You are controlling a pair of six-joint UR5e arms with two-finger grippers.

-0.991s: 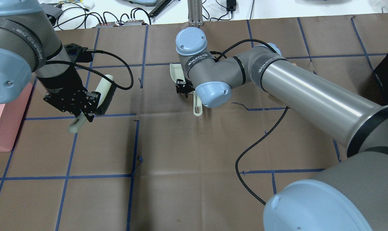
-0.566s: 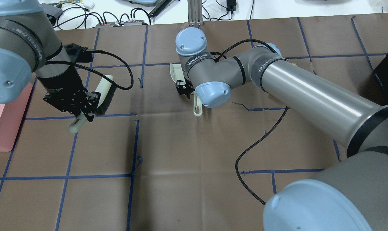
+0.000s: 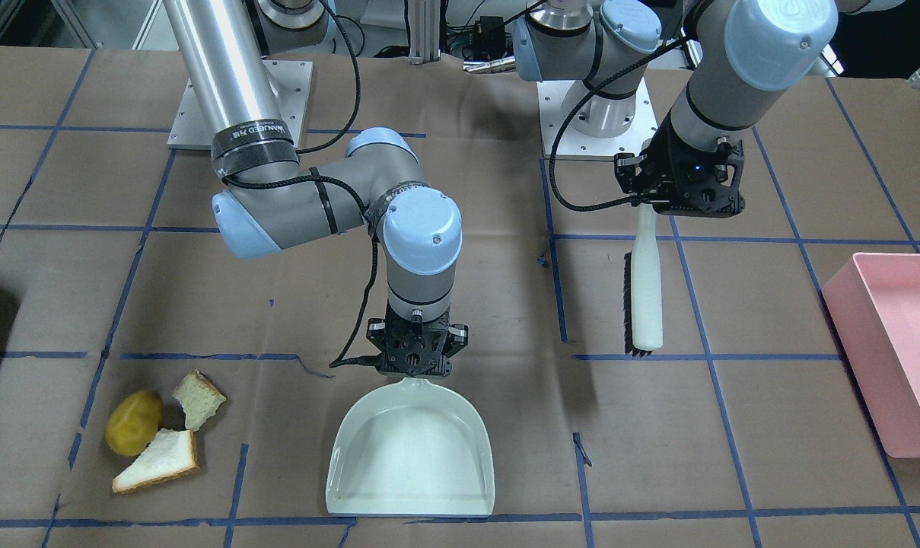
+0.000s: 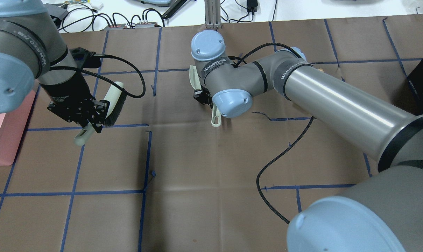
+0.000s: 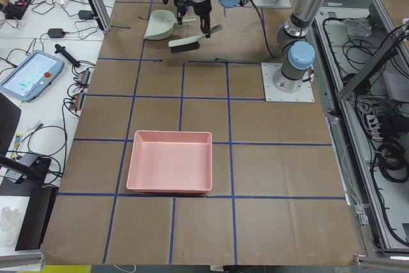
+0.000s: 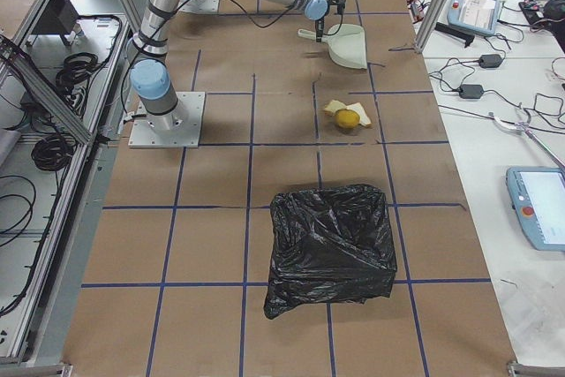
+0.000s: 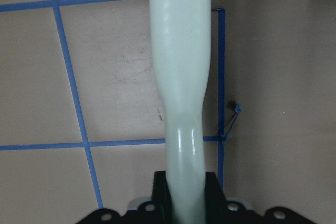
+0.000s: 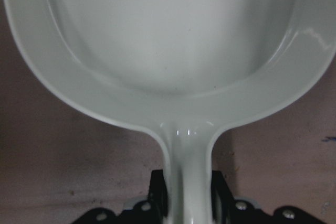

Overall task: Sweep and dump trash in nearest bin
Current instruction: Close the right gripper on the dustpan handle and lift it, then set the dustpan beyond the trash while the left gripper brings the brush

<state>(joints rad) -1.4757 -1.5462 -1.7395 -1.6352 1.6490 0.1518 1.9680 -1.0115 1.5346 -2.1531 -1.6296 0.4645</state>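
Dustpan (image 3: 410, 457) shifted slightly since earlier; right gripper (image 3: 417, 370) clenched on it, lower centre. Left gripper (image 3: 647, 207) grasps brush (image 3: 647, 297), upper right. Trash (image 3: 134, 412) lower left.

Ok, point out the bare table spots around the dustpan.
Bare paper lies between the dustpan and the bread pieces, and a wider stretch between dustpan and pink bin, beyond the brush tip. Crowded only where bread and yellow lump cluster.

Lettering "WANJEED", white on black, reads on the wrist band (image 4: 216, 65) and the forearm band (image 4: 292, 69) of the right arm (image 4: 337, 101), and on a band (image 4: 31, 45) of the left arm (image 4: 8, 70). Small print on the left gripper (image 4: 91, 126) housing is too small to read.
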